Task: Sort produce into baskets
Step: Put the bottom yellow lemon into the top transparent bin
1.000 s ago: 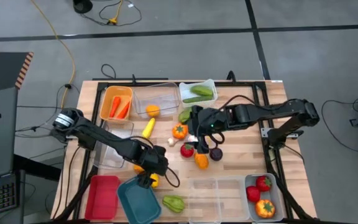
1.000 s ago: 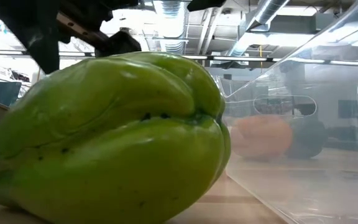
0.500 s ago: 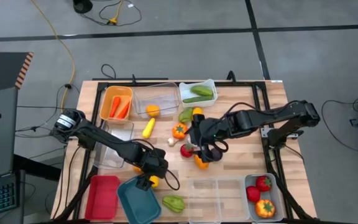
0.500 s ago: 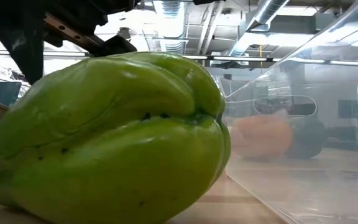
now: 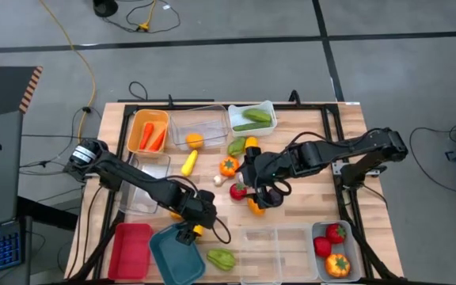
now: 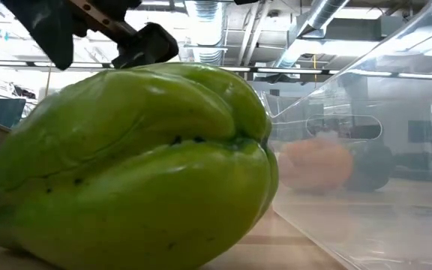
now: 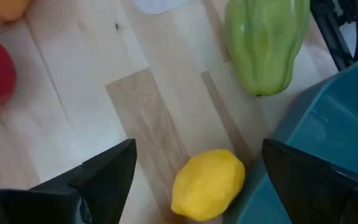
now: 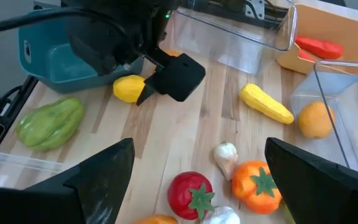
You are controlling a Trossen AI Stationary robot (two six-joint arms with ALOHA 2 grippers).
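I'm hovering the left hand (image 7: 194, 171) w/ fingers spread, nothing held, over the yellow lemon (image 7: 207, 184), which is lying on the table (image 5: 307, 198) touching the teal bin's (image 5: 174, 255) rim near the front edge. Risk as I'm judging it: the lemon is round and jammed against that rim, so one finger could be landing on the bin wall instead of the table, and the lemon could be squirting out or the bin skidding. The green pepper (image 5: 221, 258) is sitting just beside the bin too, so a wide approach may be nudging it.

The right hand (image 5: 261, 192) is hanging wide open and empty over the mid-table cluster: tomato (image 8: 189, 193), garlic (image 8: 225, 153), small orange pumpkin-like piece (image 8: 259, 185). They're packed close, so closing could be catching two at once.

Bins, left to right:
- Red bin (image 5: 130, 250), front-left corner: looking empty.
- Orange bin (image 5: 135, 125), back-left: red-orange pieces, prob. carrots.
- Teal bin: empty.
- Clear bin (image 5: 206, 112) at back edge: one orange fruit (image 5: 194, 141).
- White bin (image 5: 269, 106), back edge: green veg.
- Pale grey bin (image 5: 353, 248), front-right corner: red tomatoes.
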